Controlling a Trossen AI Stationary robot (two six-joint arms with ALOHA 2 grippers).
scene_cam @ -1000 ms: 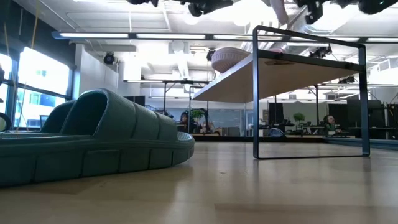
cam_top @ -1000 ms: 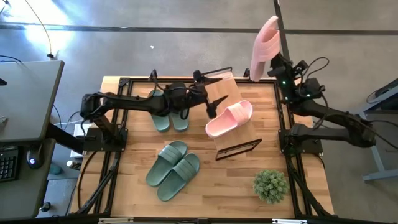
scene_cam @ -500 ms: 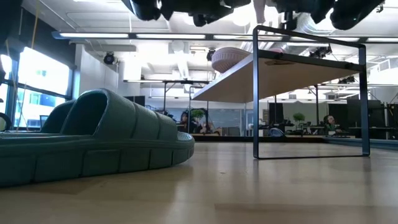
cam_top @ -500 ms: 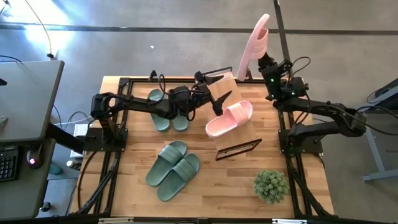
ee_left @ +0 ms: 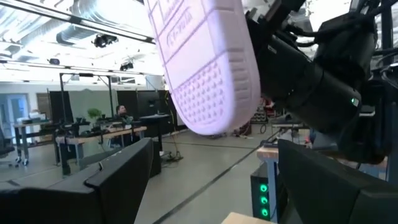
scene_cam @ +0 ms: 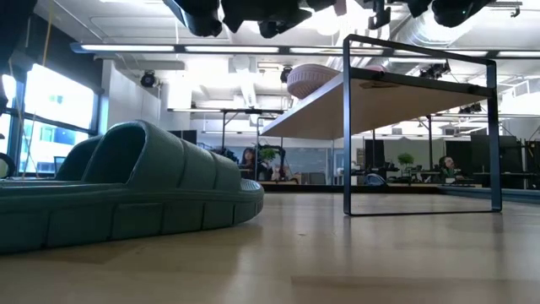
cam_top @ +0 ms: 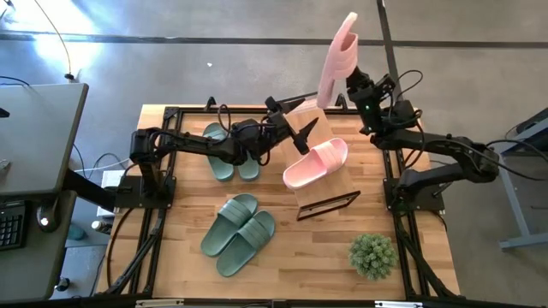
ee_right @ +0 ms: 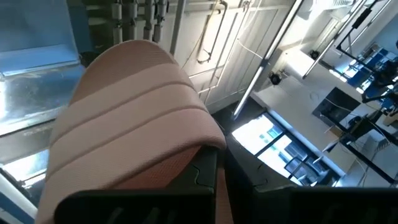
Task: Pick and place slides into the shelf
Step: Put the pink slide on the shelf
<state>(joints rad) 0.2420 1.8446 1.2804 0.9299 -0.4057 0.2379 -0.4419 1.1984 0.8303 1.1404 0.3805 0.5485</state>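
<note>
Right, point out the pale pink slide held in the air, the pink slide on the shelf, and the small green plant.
pale pink rubbery slide held aloft [cam_top: 338,58], high view, its sole.
pale pink slide on the shelf [cam_top: 315,162], high view, its ribbed strap.
small green potted plant [cam_top: 372,254], high view, its foliage.

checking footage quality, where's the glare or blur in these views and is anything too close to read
Low view: ceiling lights glare behind the dark arms, and the green slide looms large. Left wrist view: the pink slide sole fills the frame, tread sharp, own fingers soft. Right wrist view: strap ribs close and slightly soft. High view: evenly lit.
</note>
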